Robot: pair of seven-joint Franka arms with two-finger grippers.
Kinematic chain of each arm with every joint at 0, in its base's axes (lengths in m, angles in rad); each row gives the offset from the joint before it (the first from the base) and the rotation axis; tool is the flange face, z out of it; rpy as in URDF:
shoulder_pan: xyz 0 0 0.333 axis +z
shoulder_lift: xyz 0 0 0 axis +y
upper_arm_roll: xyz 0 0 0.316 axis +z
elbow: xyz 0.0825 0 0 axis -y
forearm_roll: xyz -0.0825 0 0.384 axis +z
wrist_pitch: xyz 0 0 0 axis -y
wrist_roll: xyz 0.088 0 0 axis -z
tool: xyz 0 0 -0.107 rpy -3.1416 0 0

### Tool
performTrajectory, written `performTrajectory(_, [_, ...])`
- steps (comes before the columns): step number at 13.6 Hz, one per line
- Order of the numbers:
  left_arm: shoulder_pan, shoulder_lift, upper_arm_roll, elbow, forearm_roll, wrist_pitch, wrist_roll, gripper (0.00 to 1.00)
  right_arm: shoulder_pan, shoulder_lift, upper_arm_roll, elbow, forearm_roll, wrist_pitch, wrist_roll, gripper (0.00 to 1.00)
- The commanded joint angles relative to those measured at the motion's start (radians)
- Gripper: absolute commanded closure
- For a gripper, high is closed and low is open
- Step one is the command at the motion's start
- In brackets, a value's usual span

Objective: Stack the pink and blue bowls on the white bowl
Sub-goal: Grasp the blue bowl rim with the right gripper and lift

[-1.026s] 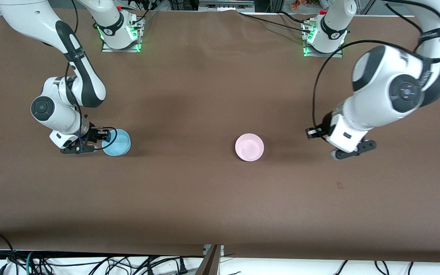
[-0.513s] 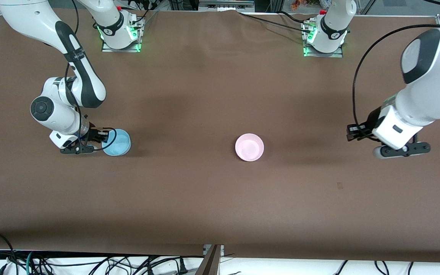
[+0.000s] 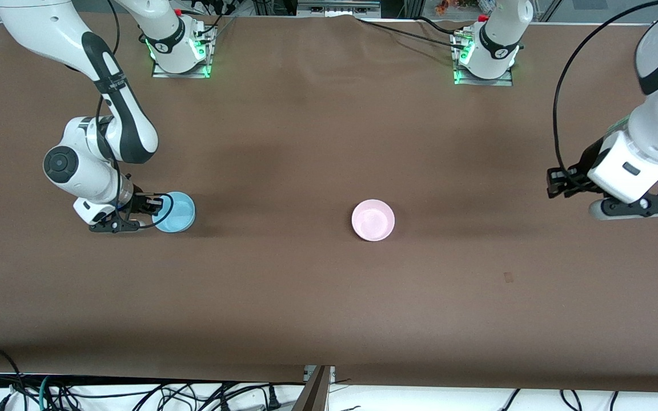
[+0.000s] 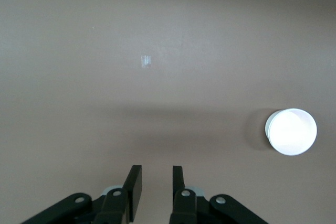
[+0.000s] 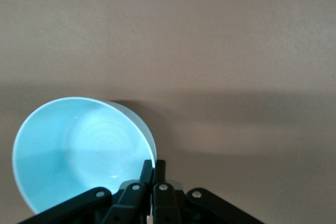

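Fingers of right gripper point(image 5: 153, 170) pinching blue bowl point(image 3: 174, 212) rim; left gripper point(image 4: 156, 182) narrowly parted, empty, over bare surface point(image 3: 329, 297). Pink bowl point(image 3: 373, 220) apparently stacked; blue pending.

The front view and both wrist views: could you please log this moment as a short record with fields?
blue bowl: on the table toward the right arm's end, rim pinched
right end effector: shut on the blue bowl's rim
pink bowl: mid-table, upright, untouched, looks seated in a white one
left end effector: narrowly open, empty, above bare table at the left arm's end
stacking: blue bowl not yet placed
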Motion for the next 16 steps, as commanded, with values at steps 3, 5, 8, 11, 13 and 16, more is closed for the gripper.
performTrajectory(3, [0.010, -0.003, -0.004, 0.039, 0.018, -0.078, 0.022, 0.65, 0.000, -0.006, 0.073, 0.216, 0.009, -0.262, 0.111, 1.00])
performTrajectory(5, [0.026, -0.003, -0.004, 0.036, 0.012, -0.078, 0.022, 0.64, 0.002, -0.006, 0.163, 0.311, 0.009, -0.374, 0.264, 1.00])
performTrajectory(8, [0.079, 0.000, -0.004, 0.037, 0.008, -0.076, 0.025, 0.64, 0.066, 0.006, 0.271, 0.368, 0.009, -0.384, 0.529, 1.00])
performTrajectory(11, [0.093, 0.000, -0.004, 0.037, -0.005, -0.076, 0.024, 0.64, 0.233, 0.101, 0.280, 0.505, 0.007, -0.378, 0.787, 1.00])
performTrajectory(13, [0.087, -0.003, -0.003, 0.037, -0.002, -0.076, 0.024, 0.64, 0.333, 0.202, 0.280, 0.639, 0.006, -0.378, 0.942, 1.00])
performTrajectory(16, [0.023, -0.008, 0.061, 0.037, -0.001, -0.075, 0.027, 0.63, 0.456, 0.333, 0.279, 0.794, 0.001, -0.344, 1.100, 1.00])
